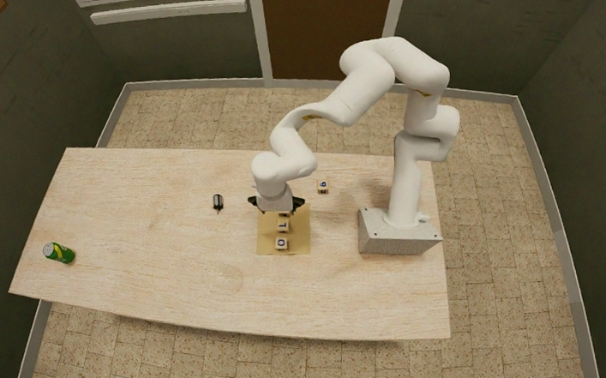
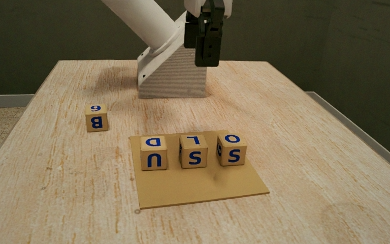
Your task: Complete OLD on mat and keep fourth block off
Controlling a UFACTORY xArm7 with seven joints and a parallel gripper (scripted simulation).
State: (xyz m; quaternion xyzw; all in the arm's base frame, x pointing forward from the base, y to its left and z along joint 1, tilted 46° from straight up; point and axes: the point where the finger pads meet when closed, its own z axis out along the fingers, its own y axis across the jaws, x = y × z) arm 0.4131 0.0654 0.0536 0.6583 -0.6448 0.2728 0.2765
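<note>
Three wooden letter blocks stand in a row on the tan mat (image 2: 201, 184) (image 1: 299, 242). Seen from the exterior view, their top letters read D (image 2: 154, 152), L (image 2: 193, 151) (image 1: 283, 223) and O (image 2: 231, 149) (image 1: 281, 242), upside down from this side. The D block is hidden under the wrist in the top view. The fourth block (image 2: 96, 118) (image 1: 322, 186), with 6 on top and B on its side, stands on the table off the mat. My gripper (image 2: 206, 61) (image 1: 276, 207) is open and empty, high above the row, on the side of the mat towards the robot base.
The robot base (image 1: 397, 233) (image 2: 172, 77) stands on the table beyond the mat. A green can (image 1: 58, 252) stands at the table's far end. A small black object (image 1: 217, 201) stands on the table beside the mat.
</note>
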